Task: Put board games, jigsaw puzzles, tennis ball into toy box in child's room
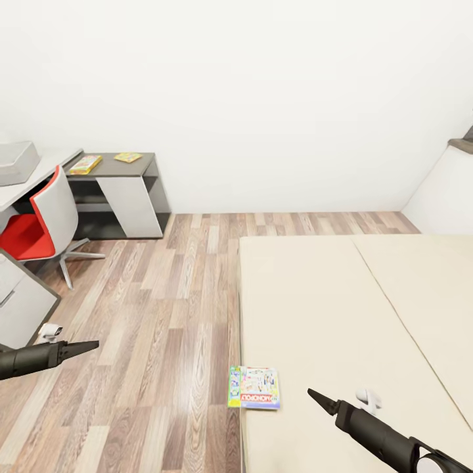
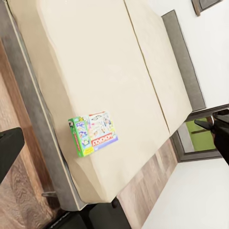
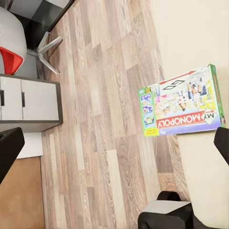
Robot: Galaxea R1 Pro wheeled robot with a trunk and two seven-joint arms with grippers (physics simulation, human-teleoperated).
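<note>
Far left, low over the floor (image 1: 164, 328): left gripper (image 1: 92, 344), fingers wide apart in its wrist view, holding nothing. Behind it, up on the table (image 1: 39, 180): toy box (image 1: 16, 161), grey and open on top. Just past that, on the dark low part of the table: a yellow game (image 1: 85, 164) and a puzzle (image 1: 128, 157), lying flat and a little apart. Red chair (image 1: 39, 223) in front of the table.

In the middle, at the very edge of the bed (image 1: 328, 309): Monopoly game (image 1: 255, 387), lying flat, green end poking out a bit over the floor. Just to its right, over the bed: right gripper (image 1: 314, 395), also wide apart and holding nothing, tip aimed toward the game.

Looks like time to pick up the Monopoly game with the right gripper, the near one. To do it well:
- Come down slowly and line up with the end that pokes out, so one finger can slip under.
- Close on the thin side, not the big flat top.
- Don't push it sideways, or off the bed it may go.
- Squeeze gently, lift it level, then carry it over to the toy box.
</note>
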